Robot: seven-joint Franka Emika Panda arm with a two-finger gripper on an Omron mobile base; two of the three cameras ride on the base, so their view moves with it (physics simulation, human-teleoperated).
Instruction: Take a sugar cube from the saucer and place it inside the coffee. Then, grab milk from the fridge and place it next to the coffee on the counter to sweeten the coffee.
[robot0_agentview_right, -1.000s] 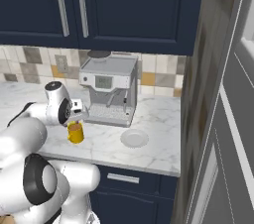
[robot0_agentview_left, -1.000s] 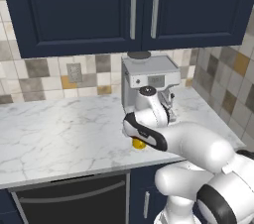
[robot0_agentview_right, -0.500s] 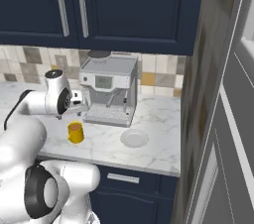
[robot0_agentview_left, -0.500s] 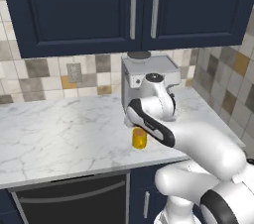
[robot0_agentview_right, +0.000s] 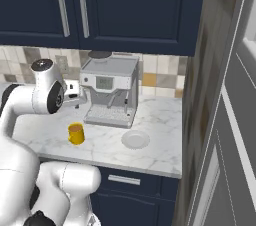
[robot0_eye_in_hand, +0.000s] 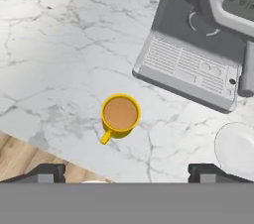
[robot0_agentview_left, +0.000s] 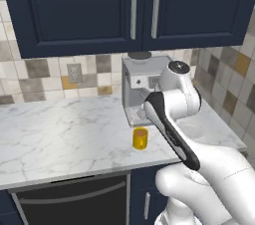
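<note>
The yellow mug of coffee point(robot0_eye_in_hand: 119, 115) stands on the white marble counter point(robot0_eye_in_hand: 59, 44), near its front edge, with brown liquid showing at the top. My gripper point(robot0_eye_in_hand: 130, 172) hangs well above it, open, with nothing between the wide-apart fingertips point(robot0_eye_in_hand: 47, 172). From the right base view, the hand point(robot0_agentview_right: 77, 96) is up over the mug point(robot0_agentview_right: 76, 133). The pale saucer point(robot0_agentview_right: 135, 139) lies to the mug's right and looks bare point(robot0_eye_in_hand: 238, 148). No sugar cube shows on it or on the counter. The grey fridge point(robot0_agentview_right: 232, 120) stands at the far right, and the milk is out of view.
A silver espresso machine point(robot0_agentview_right: 110, 90) stands just behind the mug and saucer, its drip tray point(robot0_eye_in_hand: 183, 67) close to both. Dark blue cabinets point(robot0_agentview_left: 129, 5) hang overhead. A tiled wall point(robot0_agentview_right: 200, 95) separates the counter from the fridge. Open marble stretches to the left point(robot0_agentview_left: 55, 134).
My hand has risen from right down at the mug to well above it. The mug, hidden by the hand a second ago, now stands in plain sight.
</note>
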